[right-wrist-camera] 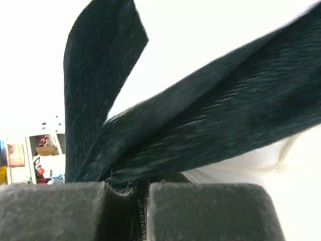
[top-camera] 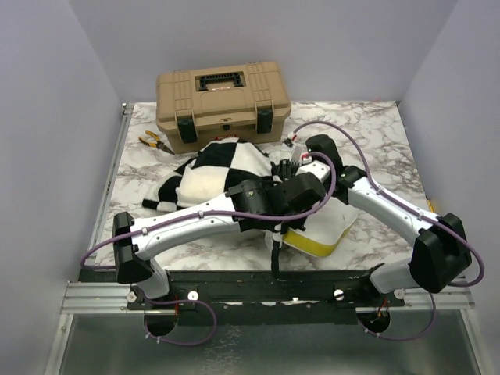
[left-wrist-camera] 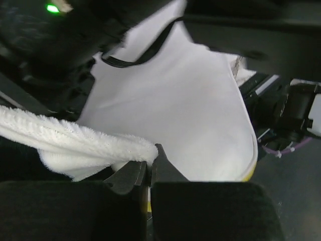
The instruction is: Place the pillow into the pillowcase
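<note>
The black and cream checkered pillowcase lies bunched at the table's middle, in front of the toolbox. The white pillow with its yellow edge strip lies outside it, at its front right, partly under both arms. My left gripper is shut on a cream fleecy edge of the pillowcase, seen pinched between its fingers over the smooth white pillow. My right gripper is shut on a black fold of the pillowcase. Much of the pillow is hidden.
A tan toolbox stands at the back, touching the pillowcase. Yellow-handled pliers lie at its left. The two arms cross closely over the fabric. Grey walls close in the marble table on three sides.
</note>
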`<state>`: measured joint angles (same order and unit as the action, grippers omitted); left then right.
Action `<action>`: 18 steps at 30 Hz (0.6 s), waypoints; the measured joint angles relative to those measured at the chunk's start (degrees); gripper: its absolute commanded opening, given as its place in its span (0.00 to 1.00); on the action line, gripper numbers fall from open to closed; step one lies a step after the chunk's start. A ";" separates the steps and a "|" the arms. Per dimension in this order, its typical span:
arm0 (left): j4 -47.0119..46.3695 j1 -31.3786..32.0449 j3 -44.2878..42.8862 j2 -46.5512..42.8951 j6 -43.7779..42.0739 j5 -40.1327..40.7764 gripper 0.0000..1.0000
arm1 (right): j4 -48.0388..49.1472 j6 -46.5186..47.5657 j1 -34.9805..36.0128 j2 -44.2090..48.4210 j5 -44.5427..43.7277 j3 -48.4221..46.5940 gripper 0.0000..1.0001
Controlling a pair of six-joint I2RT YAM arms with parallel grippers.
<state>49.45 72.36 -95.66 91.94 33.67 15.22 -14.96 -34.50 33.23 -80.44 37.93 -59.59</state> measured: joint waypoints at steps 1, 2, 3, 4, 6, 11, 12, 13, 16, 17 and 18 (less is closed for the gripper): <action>0.17 0.81 -0.66 0.35 -1.25 -0.09 0.00 | 1.55 -0.22 0.00 -0.42 1.14 0.44 0.00; 0.35 1.27 -0.66 0.37 -1.84 -0.26 0.00 | 2.58 -0.48 0.02 -0.85 1.95 0.72 0.00; 0.66 1.62 -0.59 0.37 -2.36 -0.48 0.00 | 3.69 -0.66 0.04 -1.49 2.97 1.03 0.00; 0.59 1.97 -0.04 0.31 -2.84 -0.63 0.01 | 4.76 -0.81 0.07 -2.27 4.04 1.22 0.00; -0.07 2.27 2.23 -0.33 -2.91 -0.81 0.18 | 6.71 -0.92 0.17 -4.24 6.12 1.33 0.09; -3.06 3.98 11.37 -4.22 -1.68 -1.79 0.73 | 5.66 2.21 0.59 -6.56 6.27 0.79 0.44; -3.41 4.50 12.83 -5.33 -1.16 -1.99 0.80 | 4.20 3.37 0.59 -6.51 5.29 0.31 0.51; -3.74 4.94 14.01 -6.47 -0.55 -2.03 0.84 | 2.27 4.72 0.61 -6.36 3.74 -0.48 0.57; -2.99 5.79 15.87 -10.40 0.63 -0.35 0.95 | -3.45 8.79 0.44 -5.25 -2.10 -2.78 0.71; -2.49 5.95 15.87 -11.67 1.01 1.16 0.98 | -6.03 10.36 0.26 -4.63 -4.46 -3.45 0.75; -1.81 5.99 15.85 -13.03 1.51 3.13 0.99 | -8.48 11.69 0.00 -4.07 -6.67 -3.98 0.78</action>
<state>47.64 78.35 -79.81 78.91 35.18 18.35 -23.44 -22.81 33.23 -84.51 31.27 -63.57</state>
